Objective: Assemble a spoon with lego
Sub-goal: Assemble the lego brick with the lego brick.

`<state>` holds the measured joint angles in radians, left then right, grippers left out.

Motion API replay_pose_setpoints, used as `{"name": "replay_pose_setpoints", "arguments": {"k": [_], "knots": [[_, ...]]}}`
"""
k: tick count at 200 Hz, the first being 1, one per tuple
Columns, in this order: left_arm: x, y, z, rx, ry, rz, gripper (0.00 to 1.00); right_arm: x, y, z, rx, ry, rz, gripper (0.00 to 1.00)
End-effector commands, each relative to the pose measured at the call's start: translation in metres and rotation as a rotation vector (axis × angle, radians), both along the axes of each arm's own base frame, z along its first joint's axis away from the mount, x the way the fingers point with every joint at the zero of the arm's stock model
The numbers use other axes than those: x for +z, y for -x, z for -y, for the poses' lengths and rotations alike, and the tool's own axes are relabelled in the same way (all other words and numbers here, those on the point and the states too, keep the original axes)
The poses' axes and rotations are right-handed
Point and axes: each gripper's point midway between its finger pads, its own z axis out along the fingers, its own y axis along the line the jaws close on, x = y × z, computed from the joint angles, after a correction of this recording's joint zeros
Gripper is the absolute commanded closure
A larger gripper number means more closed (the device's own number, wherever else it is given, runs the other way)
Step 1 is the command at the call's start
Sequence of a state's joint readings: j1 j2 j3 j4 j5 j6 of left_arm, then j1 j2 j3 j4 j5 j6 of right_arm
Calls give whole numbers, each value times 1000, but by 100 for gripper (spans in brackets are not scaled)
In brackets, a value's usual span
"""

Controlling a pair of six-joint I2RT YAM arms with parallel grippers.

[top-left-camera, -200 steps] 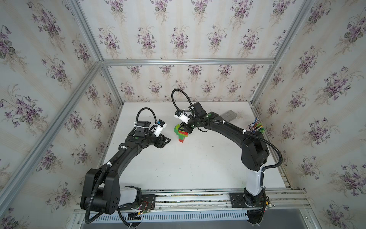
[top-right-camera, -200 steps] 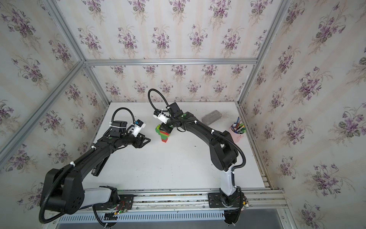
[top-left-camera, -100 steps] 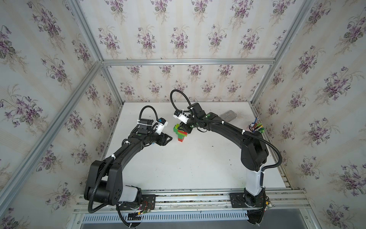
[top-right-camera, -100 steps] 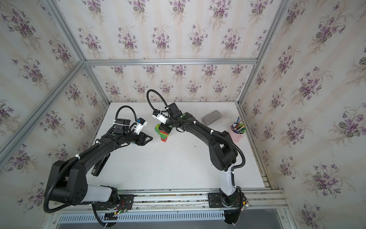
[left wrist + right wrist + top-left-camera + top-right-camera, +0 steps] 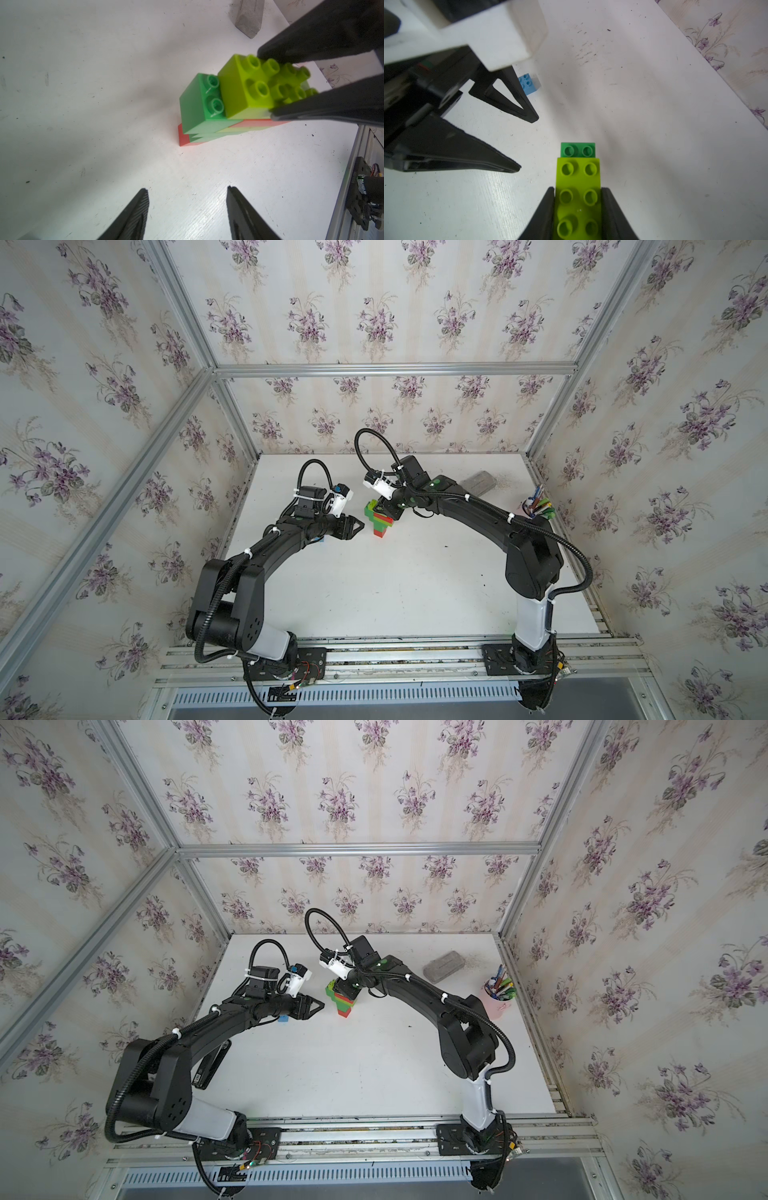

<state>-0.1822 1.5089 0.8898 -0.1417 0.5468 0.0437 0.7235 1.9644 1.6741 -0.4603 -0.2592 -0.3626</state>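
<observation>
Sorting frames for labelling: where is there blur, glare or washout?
Left wrist view: the spoon is sharp on top, its lower sides washed pale. Right wrist view: the left gripper looms soft, the blue brick slightly blurred. Both top views: evenly lit, little shadow.

Bright, soft, even light fills both top views; the white table (image 5: 374,593) carries faint shadows beneath the arms (image 5: 282,539). Walls (image 5: 104,406) bow toward the edges. In wrist views the table glares, and near fingers (image 5: 133,218) blur.
</observation>
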Motion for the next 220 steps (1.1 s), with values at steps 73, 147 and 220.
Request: {"name": "replay_pose_setpoints", "arguments": {"k": [73,147,220], "knots": [[1,-6,2,10,11,6,38,7,4,5,-34,14,-2,82],[1,-5,1,11,10,8,38,20,1,-5,-32,-45,8,82],[0,-5,2,12,12,2,38,19,4,2,-67,-22,35,81]]}}
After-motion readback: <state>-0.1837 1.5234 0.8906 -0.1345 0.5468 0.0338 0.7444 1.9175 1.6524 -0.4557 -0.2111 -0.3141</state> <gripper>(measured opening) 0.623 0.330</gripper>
